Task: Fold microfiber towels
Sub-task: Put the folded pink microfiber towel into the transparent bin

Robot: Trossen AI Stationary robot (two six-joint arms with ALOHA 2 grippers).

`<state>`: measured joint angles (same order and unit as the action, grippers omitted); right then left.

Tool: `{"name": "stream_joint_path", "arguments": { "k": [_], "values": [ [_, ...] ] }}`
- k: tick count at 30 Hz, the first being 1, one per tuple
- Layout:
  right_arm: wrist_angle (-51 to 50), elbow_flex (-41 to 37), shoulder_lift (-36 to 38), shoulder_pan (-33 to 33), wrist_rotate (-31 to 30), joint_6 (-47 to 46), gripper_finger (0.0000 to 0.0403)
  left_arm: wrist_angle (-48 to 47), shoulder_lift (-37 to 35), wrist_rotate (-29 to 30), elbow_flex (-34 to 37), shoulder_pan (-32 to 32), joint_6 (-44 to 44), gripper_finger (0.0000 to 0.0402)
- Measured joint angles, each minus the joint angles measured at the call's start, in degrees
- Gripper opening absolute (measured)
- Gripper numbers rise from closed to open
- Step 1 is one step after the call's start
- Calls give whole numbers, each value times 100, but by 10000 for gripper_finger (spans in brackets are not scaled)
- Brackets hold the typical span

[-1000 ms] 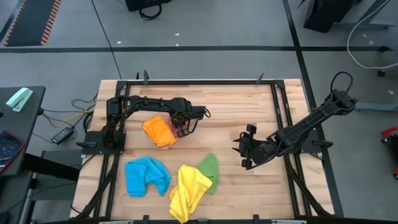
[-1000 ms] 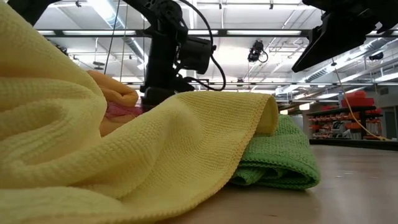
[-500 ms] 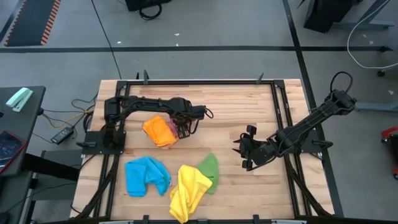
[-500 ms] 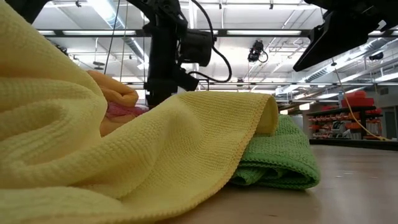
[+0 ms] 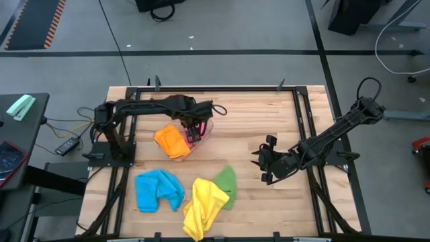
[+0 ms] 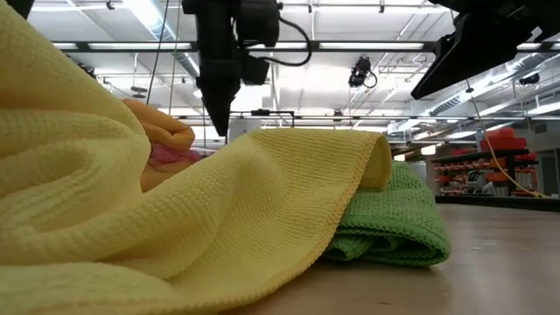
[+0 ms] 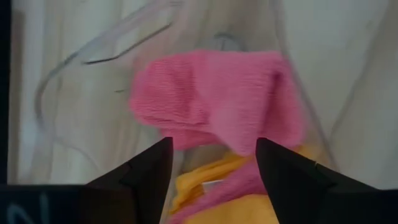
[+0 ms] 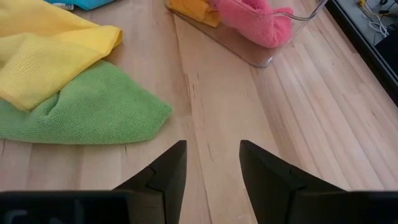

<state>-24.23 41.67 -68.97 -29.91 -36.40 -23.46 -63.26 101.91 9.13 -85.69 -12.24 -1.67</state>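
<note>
On the left, my left end effector [image 5: 195, 128] hangs wide and empty above the clear plastic tub [image 5: 205, 129], where a folded pink microfiber towel [image 7: 217, 93] and an orange one [image 5: 170, 141] lie. I judge this deposit not yet done. Nearer lie the crumpled blue towel [image 5: 158, 189], yellow towel [image 5: 203, 205] and green towel [image 5: 227, 185] on the wooden table [image 5: 255, 114]; next I must go down to the pink towel again. My right end effector [image 5: 261, 163] waits, parted and empty, on the right.
</note>
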Motion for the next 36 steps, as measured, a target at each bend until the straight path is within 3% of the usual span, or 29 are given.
{"name": "stream_joint_path", "arguments": {
  "k": [3,6,11,16,29,36],
  "values": [
    [11,0,0,0,0,6,156,295,-4,-79,227,-236,30,222],
    [11,0,0,0,0,9,156,889,1,-691,718,-442,201,204],
    [15,0,0,0,0,74,156,1484,4,-934,1199,-708,290,176],
    [17,0,0,0,0,50,156,2007,16,-1662,1438,-798,359,153],
    [32,-13,0,0,-2,52,156,2828,85,-1668,2102,-649,450,96],
    [63,-13,0,0,-2,56,156,3220,85,-1194,2423,-686,489,74]
  ]
}}
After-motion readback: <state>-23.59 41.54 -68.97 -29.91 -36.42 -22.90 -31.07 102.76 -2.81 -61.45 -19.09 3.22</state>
